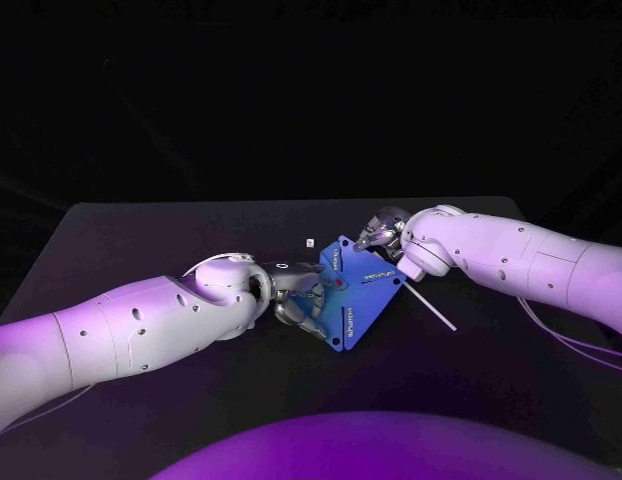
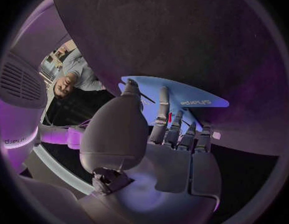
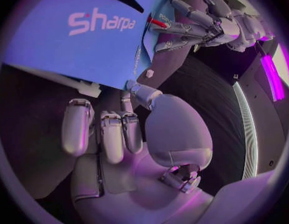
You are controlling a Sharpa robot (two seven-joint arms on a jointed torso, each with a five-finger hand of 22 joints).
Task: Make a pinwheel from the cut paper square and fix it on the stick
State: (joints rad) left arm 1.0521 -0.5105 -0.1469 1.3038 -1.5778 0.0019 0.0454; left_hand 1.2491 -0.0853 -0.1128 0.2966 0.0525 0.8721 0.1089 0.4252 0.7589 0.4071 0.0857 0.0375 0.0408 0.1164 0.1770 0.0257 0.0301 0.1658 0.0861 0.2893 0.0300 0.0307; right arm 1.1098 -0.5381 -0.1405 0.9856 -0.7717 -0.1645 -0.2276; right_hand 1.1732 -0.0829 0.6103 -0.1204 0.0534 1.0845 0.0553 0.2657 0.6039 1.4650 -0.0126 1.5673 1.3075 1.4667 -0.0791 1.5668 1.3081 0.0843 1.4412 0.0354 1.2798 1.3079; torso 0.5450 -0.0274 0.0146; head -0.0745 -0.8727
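A black desk (image 1: pixel 138 240) seen from above, with two white robot arms meeting at its centre.

From the lower left of the frame, the left arm reaches in. The left robot hand (image 1: pixel 291 296) sits just left of centre, grasping the left edge of the blue paper pinwheel (image 1: pixel 362 300) between thumb and fingers. Just above it, a small white piece (image 1: pixel 308 242) lies alone on the desk.

At centre, the folded blue paper stands tilted, with a red pin (image 1: pixel 339 283) at its middle, close to the left fingertips.

Just right of centre and slightly higher, the right robot hand (image 1: pixel 383 236) touches the paper's upper corner. Its fingers are curled, but I cannot tell whether they close on anything. Below its wrist, the white stick (image 1: pixel 435 310) lies on the desk, slanting towards the lower right.

Likely risks: if the left grasp loosens, the folded corners may spring apart and the pin may slip out of the middle. The right forearm hangs close over the stick, so a sweep could roll it away. A hard pinch could crease or tear the thin paper.
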